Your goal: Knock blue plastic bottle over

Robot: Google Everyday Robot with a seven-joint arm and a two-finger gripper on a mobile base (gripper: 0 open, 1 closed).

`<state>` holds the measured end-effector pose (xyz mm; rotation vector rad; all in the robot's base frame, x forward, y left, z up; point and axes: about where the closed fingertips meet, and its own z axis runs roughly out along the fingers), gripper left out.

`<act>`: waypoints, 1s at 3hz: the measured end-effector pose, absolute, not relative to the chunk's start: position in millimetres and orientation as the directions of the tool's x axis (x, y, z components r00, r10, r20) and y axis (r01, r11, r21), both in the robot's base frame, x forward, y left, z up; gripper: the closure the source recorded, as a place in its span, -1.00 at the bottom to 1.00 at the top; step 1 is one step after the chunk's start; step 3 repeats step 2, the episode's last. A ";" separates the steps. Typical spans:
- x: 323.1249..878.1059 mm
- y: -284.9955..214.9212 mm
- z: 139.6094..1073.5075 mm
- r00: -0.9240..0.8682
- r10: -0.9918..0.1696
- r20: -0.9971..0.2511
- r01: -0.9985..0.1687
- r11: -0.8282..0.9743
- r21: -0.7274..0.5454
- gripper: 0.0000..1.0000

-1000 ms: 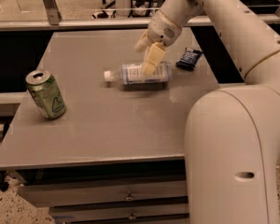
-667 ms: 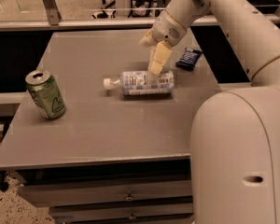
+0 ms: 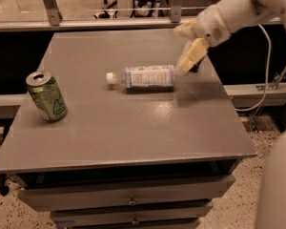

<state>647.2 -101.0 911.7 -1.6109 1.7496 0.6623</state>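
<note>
One gripper (image 3: 188, 61) near table (image 3: 133, 142) edge, beside bottle (image 3: 148, 76)

The blue plastic bottle (image 3: 148, 76) is clear, glossy plastic with a matt white cap and a pale, paper-like label. The table (image 3: 133, 137) has a smooth grey top with a dull satin sheen. The green can (image 3: 46, 97) is thin metal, its printed wall slightly shiny. The gripper (image 3: 187, 60), just right of the bottle's base over the table's right side, looks like matt cream plastic or rubber. The arm (image 3: 238, 8) has a smooth white shell.
</note>
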 end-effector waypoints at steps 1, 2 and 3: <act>618.5 -119.3 934.8 0.012 -0.520 -0.854 -0.970 0.201 -0.137 -1.00; 611.3 -142.4 915.7 -0.036 -0.476 -0.879 -0.951 0.288 -0.117 -1.00; 611.3 -142.4 915.7 -0.036 -0.476 -0.879 -0.951 0.288 -0.117 -1.00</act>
